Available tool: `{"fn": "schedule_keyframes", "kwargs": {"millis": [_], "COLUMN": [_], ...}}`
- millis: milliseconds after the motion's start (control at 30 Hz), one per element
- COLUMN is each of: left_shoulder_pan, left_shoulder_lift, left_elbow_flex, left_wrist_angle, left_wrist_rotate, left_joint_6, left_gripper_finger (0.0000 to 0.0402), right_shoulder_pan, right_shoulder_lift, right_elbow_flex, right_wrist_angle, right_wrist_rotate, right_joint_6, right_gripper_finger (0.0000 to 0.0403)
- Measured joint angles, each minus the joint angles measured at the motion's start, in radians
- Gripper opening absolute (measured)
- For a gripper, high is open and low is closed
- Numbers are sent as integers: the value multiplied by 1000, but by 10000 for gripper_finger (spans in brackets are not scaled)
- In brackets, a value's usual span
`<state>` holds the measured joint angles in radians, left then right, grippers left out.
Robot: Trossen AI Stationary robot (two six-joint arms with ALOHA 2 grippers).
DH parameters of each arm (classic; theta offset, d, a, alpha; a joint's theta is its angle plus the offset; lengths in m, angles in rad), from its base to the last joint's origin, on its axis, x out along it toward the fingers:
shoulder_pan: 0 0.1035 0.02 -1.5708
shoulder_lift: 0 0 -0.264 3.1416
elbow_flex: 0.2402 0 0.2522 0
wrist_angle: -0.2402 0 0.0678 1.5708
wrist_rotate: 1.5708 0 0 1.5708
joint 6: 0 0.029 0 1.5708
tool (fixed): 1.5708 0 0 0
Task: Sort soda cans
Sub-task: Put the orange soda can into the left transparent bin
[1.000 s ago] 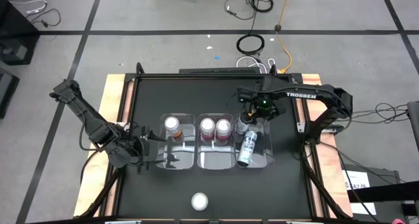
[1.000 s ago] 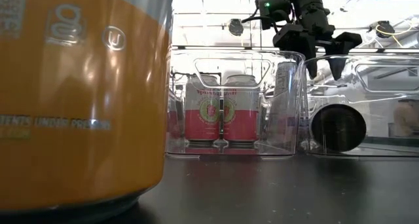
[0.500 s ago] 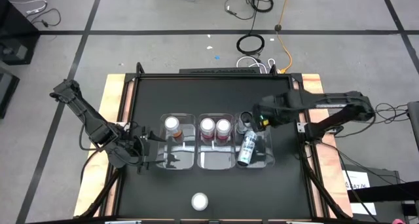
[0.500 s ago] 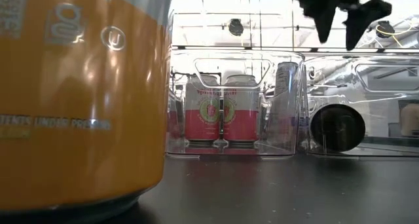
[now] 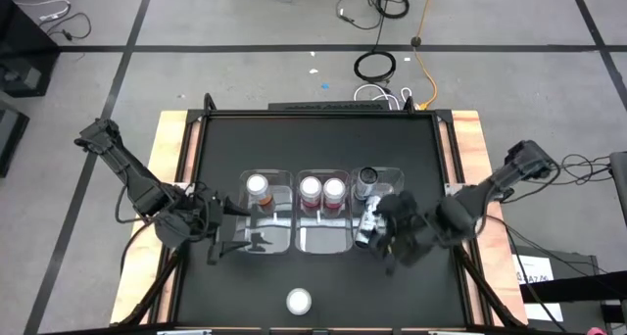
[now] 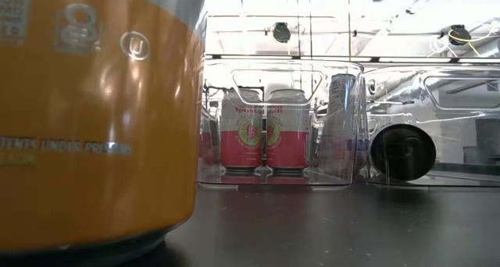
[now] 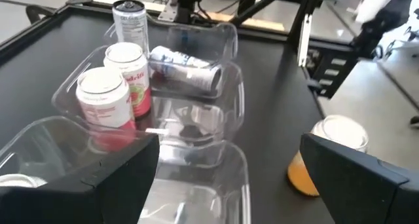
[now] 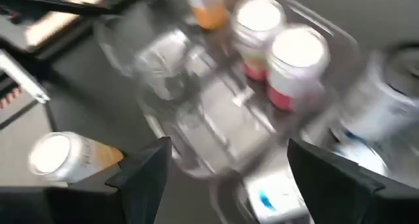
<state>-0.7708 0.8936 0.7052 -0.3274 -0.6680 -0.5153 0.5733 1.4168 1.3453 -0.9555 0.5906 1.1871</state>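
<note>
The left gripper [image 5: 227,239] is hovering with fingers spread and empty beside the left bin [image 5: 266,239], which is holding one orange can [image 5: 258,187] standing beyond the fingers. The middle bin [image 5: 324,239] is holding two red cans [image 5: 322,190] upright, side by side. The right bin [image 5: 396,175] is holding one grey can [image 5: 367,179] upright and another grey can [image 5: 368,223] lying flat; the right gripper [image 5: 394,242] is hanging spread and empty over that bin's near corner. A second orange can [image 5: 299,301] is standing alone on the table [image 5: 313,139], between both grippers and nearer the table's front edge
</note>
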Motion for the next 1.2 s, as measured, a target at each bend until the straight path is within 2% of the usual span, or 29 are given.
{"fn": "schedule_keyframes", "kwargs": {"millis": [100, 267, 400, 533, 667, 833, 1000, 1200], "left_shoulder_pan": [0, 0, 0, 0, -1, -1, -1, 3], "left_shoulder_lift": [1, 2, 12, 47, 112, 227, 343, 467], "left_elbow_flex": [0, 0, 0, 0, 9, 102, 246, 432], "left_wrist_angle": [36, 137, 200, 279, 348, 341, 325, 154], "left_wrist_rotate": [-4, -28, -97, -156, -156, -155, -157, -164], "left_joint_6": [-1, -2, -2, -1, 5, 34, 114, 82], "left_gripper_finger": [380, 380, 380, 380, 380, 380, 380, 380], "right_shoulder_pan": [53, 81, 84, 89, 118, 164, 225, 290], "right_shoulder_lift": [38, 99, 126, 139, 139, 139, 139, 139], "right_elbow_flex": [0, 0, 0, 0, 0, 1, 2, 2], "right_wrist_angle": [77, 112, 117, 129, 129, 115, 114, 111], "right_wrist_rotate": [63, -15, -90, -101, -99, -79, 24, 98], "right_joint_6": [-57, -102, -75, -36, -116, -176, -217, -235], "right_gripper_finger": [298, 298, 298, 298, 298, 298, 298, 298]}}
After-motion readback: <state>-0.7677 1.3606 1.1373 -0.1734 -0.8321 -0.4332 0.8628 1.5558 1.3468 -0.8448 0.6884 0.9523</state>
